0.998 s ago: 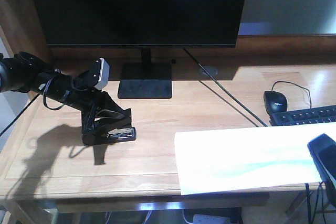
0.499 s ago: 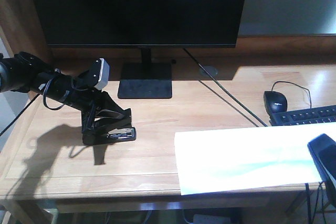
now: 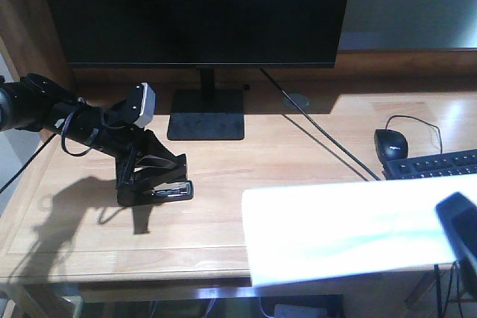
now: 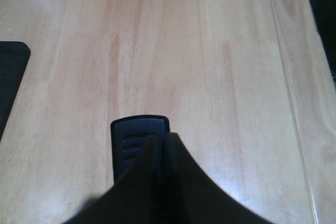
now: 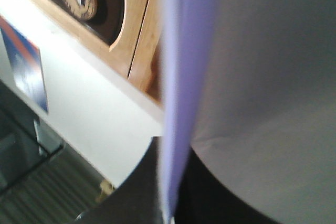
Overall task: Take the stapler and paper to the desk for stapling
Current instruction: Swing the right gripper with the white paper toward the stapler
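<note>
White paper [image 3: 335, 232], thin and floppy, spans the R half of the bench [image 3: 209, 158], with its near edge past the front rim. It looks raised rather than flat, tho the front view is too blurred to be sure. The right gripper [image 3: 456, 217] has its R end. In the wrist view the sheet [image 5: 252, 77] runs edge-on down into the dark jaws, which are together on it.

Handling, as I judge it:
- Very light, no stiffness, so it sags away from the pinch point.
- It'll crease or tear if dragged against the keyboard [image 3: 432, 163] or mouse [image 3: 391, 143].
- An edge pinch is about the only hold. Once it's flat on smooth wood it's hard to lift, so an edge left overhanging the rim gives a way back in.

The black stapler [image 3: 168, 191] is held up off the bench L of centre, in front of the monitor stand [image 3: 206, 113]. The left gripper [image 3: 149, 180] has hold of it. In the wrist view its jaws are closed on the body, with the ribbed nose [image 4: 139, 129] poking out past the fingertips [image 4: 157, 153].

Probably rigid, fairly weighty for its size, and smooth plastic. It's hinged, so squeezing top-to-base risks firing a staple. Hold the flanks, mid-body, near the balance point.
</note>
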